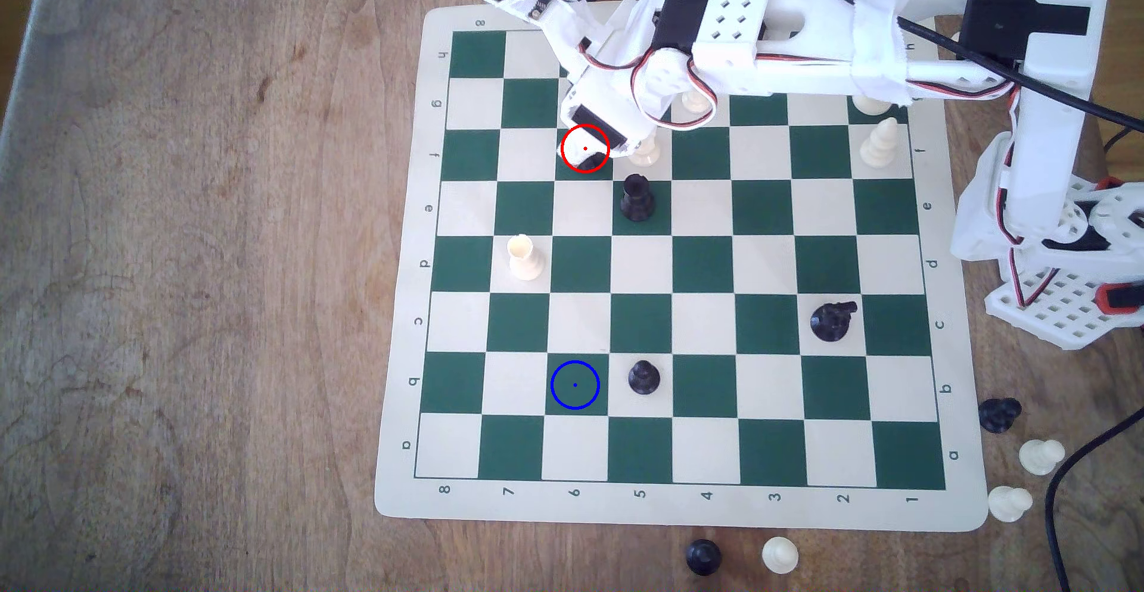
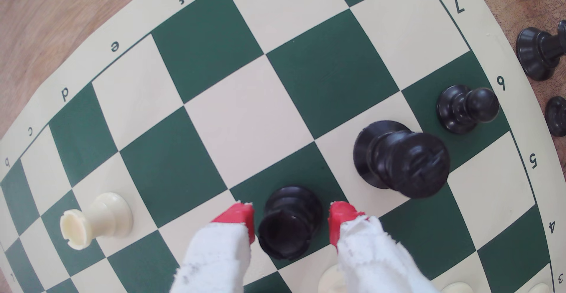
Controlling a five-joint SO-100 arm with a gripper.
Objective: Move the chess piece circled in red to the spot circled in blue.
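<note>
The circled black rook (image 1: 592, 163) stands on a green square inside the red ring, mostly hidden under my gripper (image 1: 587, 150) in the exterior view. The wrist view shows the rook (image 2: 289, 222) upright between my red fingertips (image 2: 242, 216). One finger sits on each side of it, and a narrow gap shows at the other finger. The gripper (image 2: 291, 216) is open. The blue-ringed green square (image 1: 575, 385) lies several rows nearer the exterior view's bottom, and nothing stands on it.
A second black rook (image 1: 636, 196) (image 2: 401, 158) stands one square diagonally from the circled one. A black pawn (image 1: 644, 377) sits right beside the blue ring. On the board are also a white rook (image 1: 525, 256), a black knight (image 1: 832, 320) and white pieces (image 1: 879, 143). Spare pieces lie off the board.
</note>
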